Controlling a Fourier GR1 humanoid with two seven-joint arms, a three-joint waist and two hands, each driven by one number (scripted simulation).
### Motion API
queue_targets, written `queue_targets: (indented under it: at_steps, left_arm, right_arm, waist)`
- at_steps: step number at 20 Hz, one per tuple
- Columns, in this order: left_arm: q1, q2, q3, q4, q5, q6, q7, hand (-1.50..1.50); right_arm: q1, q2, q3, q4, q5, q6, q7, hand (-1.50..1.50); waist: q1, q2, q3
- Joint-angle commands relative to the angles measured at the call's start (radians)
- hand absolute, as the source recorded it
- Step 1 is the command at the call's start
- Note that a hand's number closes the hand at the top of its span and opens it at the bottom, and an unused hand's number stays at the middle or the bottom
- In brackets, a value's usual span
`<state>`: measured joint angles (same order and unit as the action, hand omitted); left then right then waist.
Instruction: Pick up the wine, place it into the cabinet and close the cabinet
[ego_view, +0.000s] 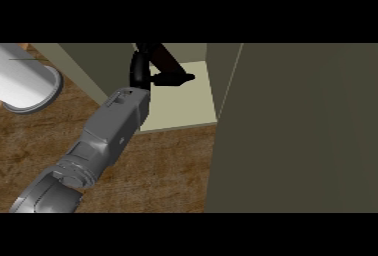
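Left hand (142, 70) inside cabinet (184, 102), fingers and thumb curled round tilted wine (166, 61).

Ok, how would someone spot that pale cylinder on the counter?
Find the open cabinet where the left hand holds the wine. Left of it, on the brown counter, is the pale cylinder. It alone is white and round-sided.

We read no txt, label, brand, no. or sign anywhere in view. Cabinet door (295, 125): plain, no lettering. Grey forearm (111, 130): no markings we can read. White cylinder (26, 80) at upper left: no lettering.
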<state>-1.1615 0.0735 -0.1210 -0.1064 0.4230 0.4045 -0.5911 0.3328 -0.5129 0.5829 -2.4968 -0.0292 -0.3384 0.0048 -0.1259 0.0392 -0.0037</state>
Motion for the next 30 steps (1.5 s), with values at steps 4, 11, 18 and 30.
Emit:
queue_targets:
  at_steps: [4,11,18,30]
  left_arm:
    - [-0.01,-0.012,0.057,-0.048,0.049,-0.143,-0.07,1.5]
    - [-0.043,-0.018,0.079,-0.058,0.063,-0.259,-0.04,-1.5]
    - [-0.039,-0.072,0.081,-0.08,0.059,-0.278,-0.025,-1.5]
    - [0.096,-0.073,-0.015,-0.297,0.124,-0.338,0.054,-1.5]
  right_arm:
    - [0.052,-0.018,-0.004,-0.129,-0.04,0.004,0.038,-1.5]
    - [0.127,-0.04,0.023,-0.208,-0.018,-0.008,0.051,-1.5]
    - [0.122,-0.047,-0.023,-0.254,-0.015,-0.033,0.125,-1.5]
    - [0.131,-0.065,-0.046,-0.238,-0.028,-0.053,0.134,-1.5]
  waist:
    - [0.019,-0.009,0.001]
    - [0.043,-0.028,0.002]
    - [0.08,-0.037,0.002]
    - [0.114,-0.053,0.003]
